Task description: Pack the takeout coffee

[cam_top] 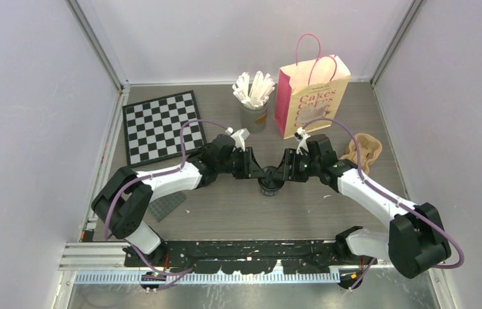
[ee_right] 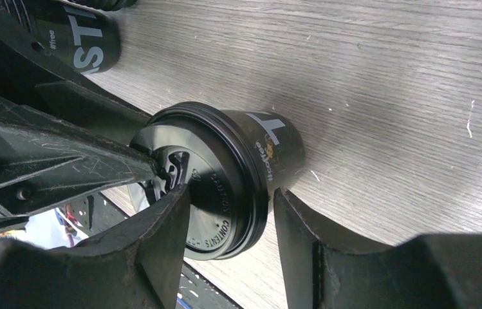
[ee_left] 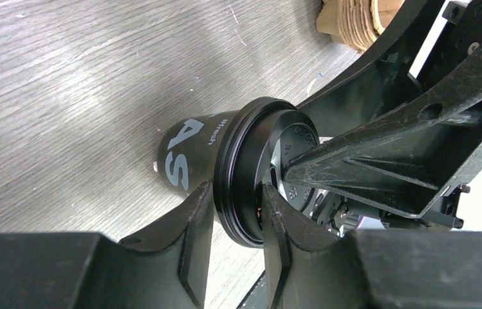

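Probably light, crushable coffee cup (cam_top: 271,183): left gripper (ee_left: 235,193) pinches the slick lid (ee_left: 251,161) at its rim, right gripper (ee_right: 231,193) straddles it, can't tell if closed; best grasped mid-wall, gently.

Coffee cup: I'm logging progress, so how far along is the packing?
Done: the coffee cup wears its lid. In hand: left gripper pinches the lid rim, right gripper straddles it. Remaining: the cup stands outside the carrier and pink bag.

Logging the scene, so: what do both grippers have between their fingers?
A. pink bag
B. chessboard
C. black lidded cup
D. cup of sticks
C: the left gripper and the right gripper both straddle the same cup, mid-table.
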You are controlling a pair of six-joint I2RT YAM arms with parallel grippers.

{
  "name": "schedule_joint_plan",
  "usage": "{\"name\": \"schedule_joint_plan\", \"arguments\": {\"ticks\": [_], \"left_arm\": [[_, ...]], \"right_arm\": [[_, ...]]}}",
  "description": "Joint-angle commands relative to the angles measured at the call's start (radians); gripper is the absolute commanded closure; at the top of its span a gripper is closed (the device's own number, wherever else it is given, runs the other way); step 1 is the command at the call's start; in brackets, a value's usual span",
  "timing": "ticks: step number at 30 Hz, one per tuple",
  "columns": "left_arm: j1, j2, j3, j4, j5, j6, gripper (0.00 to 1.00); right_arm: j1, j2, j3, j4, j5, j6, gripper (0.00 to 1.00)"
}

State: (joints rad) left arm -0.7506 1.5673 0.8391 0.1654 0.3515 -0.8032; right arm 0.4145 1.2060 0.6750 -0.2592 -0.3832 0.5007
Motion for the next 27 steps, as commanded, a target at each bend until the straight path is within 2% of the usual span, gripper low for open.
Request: {"name": "schedule_joint_plan", "arguments": {"ticks": [1, 7, 16, 27], "left_arm": [[-0.011, 0.043, 0.020, -0.087, -0.003, 0.075, 0.66], [-0.015, 0.056, 0.045, -0.091, 0.017, 0.086, 0.56], [-0.019, 0.078, 0.078, -0.135, 0.010, 0.135, 0.62], [-0.026, 0.081, 0.083, -0.148, 0.001, 0.155, 0.65]], "right_arm": [[-0.005, -0.015, -0.011, -0.001, 0.040, -0.003, 0.46], [-0.005, -0.033, 0.009, -0.017, 0.071, 0.021, 0.44], [-0.005, -0.113, 0.097, -0.147, 0.180, 0.010, 0.38], [-0.005, -0.104, 0.123, -0.123, 0.065, 0.017, 0.57]]}}
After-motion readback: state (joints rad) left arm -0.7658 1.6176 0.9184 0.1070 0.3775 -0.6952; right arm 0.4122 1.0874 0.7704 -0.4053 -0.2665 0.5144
